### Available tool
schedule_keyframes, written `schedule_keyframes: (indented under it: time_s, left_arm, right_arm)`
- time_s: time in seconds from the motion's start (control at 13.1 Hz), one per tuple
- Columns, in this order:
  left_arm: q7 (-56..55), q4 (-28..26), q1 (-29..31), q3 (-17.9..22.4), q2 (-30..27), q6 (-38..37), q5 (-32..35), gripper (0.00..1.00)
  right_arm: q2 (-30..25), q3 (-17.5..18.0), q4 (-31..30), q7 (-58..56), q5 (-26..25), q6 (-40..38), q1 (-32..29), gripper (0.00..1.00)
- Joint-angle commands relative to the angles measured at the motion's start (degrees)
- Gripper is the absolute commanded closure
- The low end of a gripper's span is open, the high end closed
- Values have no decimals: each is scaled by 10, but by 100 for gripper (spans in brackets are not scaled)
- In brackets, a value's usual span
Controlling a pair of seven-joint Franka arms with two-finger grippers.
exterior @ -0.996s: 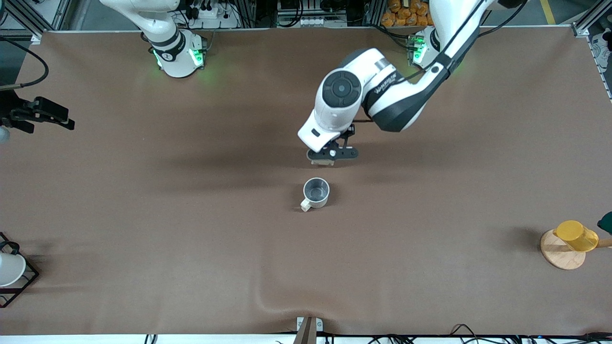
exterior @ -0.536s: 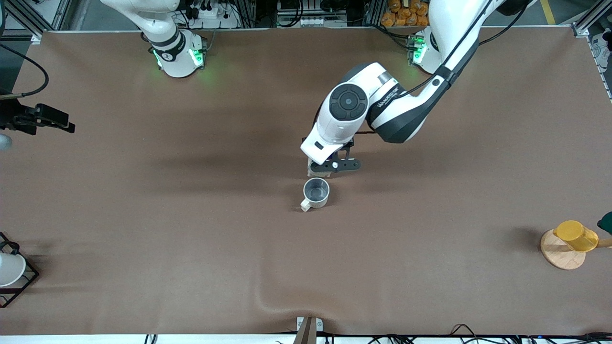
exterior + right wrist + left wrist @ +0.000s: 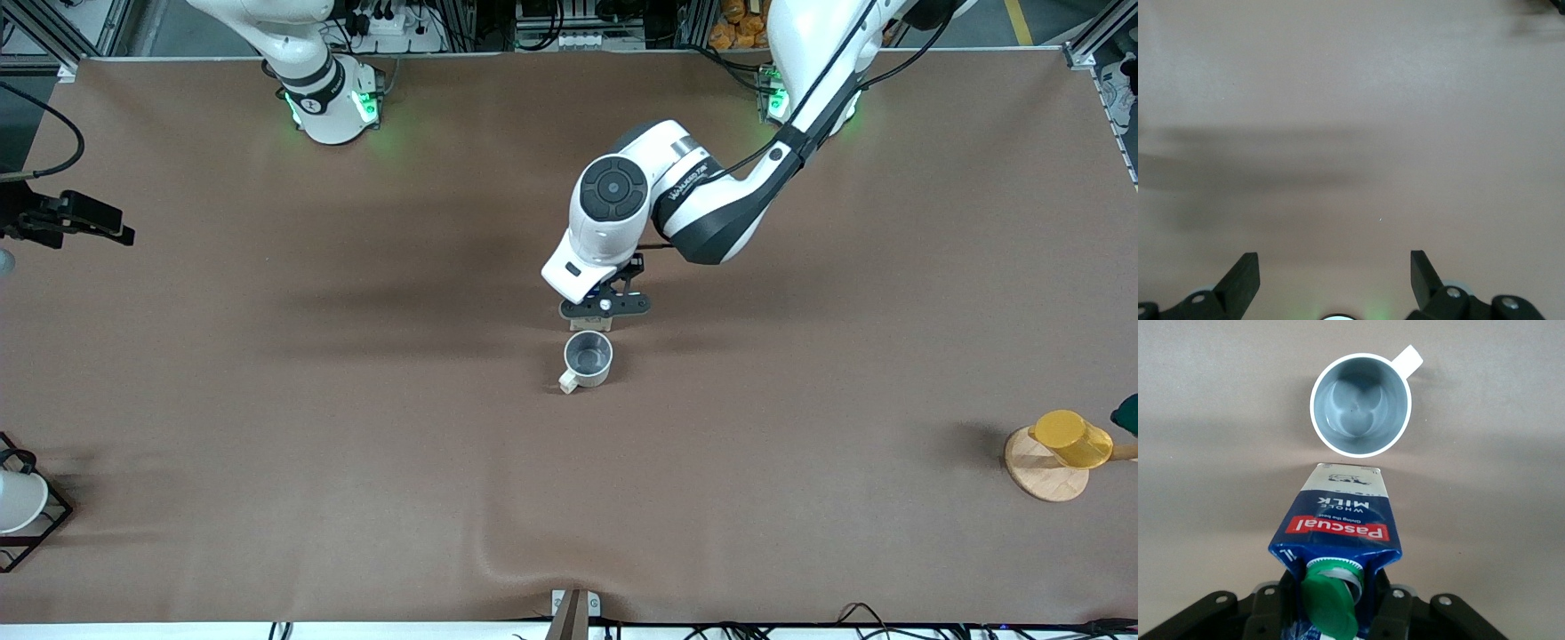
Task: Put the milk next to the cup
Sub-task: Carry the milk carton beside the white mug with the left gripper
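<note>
Dark blue gable-top milk carton point(image 3: 1338, 520), green cap, clenched in left gripper point(image 3: 1331, 613) above brown table point(image 3: 800, 400) just beside cream-white grey-lined mug point(image 3: 587, 358), on its robot side; lower straight, base flat, clear of rim, then release; right gripper point(image 3: 1335, 280) waits splayed, empty

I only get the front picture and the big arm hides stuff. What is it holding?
Observer: The left gripper is shut on the milk, a blue carton with a green cap.
Operator: Is it touching the cup?
Observer: No. From the left wrist camera, a thin strip of table shows between the carton's base and the cup.
Operator: Anything in the cup?
Observer: It looks empty, just a grey inside.
Operator: What about the other arm?
Observer: The right gripper waits with its jaws open over bare table.
</note>
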Motion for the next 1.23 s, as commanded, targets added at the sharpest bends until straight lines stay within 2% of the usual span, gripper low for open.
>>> schedule_keyframes:
  time_s: [0.0,0.08,0.15,0.23,0.31,0.38,0.46,0.54,0.84,1.15]
  left_arm:
    - [-20,12,-11,6,4,-2,25,56]
    - [-26,12,-12,7,5,-2,30,56]
    - [-36,12,-19,11,8,-2,39,50]
    - [-41,12,-26,13,13,-2,52,35]
    - [-40,12,-27,14,13,-1,57,27]
    - [-40,12,-24,14,13,-1,55,25]
    - [-40,12,-22,13,11,-1,54,19]
    - [-38,12,-20,13,8,0,53,0]
    - [-34,24,-5,11,-12,-2,47,0]
    - [-20,23,38,10,-78,-29,22,0]
  right_arm:
    - [-20,10,-8,-5,3,-10,-12,0]
    - [-20,10,-8,-4,3,-9,-10,0]
    - [-20,12,-8,-5,3,-8,-11,0]
    - [-21,12,-7,-5,4,-7,-12,0]
    - [-25,11,-8,-5,4,-8,-13,0]
    - [-28,11,-8,-5,4,-8,-12,0]
    - [-29,11,-8,-5,4,-8,-11,0]
    - [-30,11,-8,-5,4,-7,-11,0]
    - [-29,12,-9,-5,3,-5,-10,0]
    - [-26,12,-10,7,3,7,-3,0]
